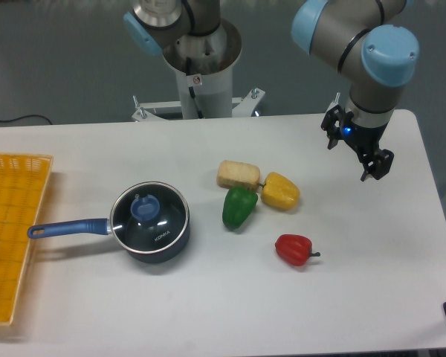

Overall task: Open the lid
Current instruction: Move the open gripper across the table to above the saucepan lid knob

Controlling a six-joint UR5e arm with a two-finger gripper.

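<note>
Lid on the saucepan, end effector well apart near the counter's far right edge.

The lid (149,214), clear glass with a metal rim and a blue knob, sits closed on the dark blue saucepan (163,249) toward the left side of the counter (208,312), its long handle pointing left at a yellow tray (7,230) along the left edge. The end effector (353,152) hangs above the far right part of the counter, fingers spread apart and holding nothing. Mid-counter lie a beige block (238,174), a yellow pepper (280,191) and a green pepper (239,207) clustered together, with a red pepper (294,249) nearer the front.
</note>
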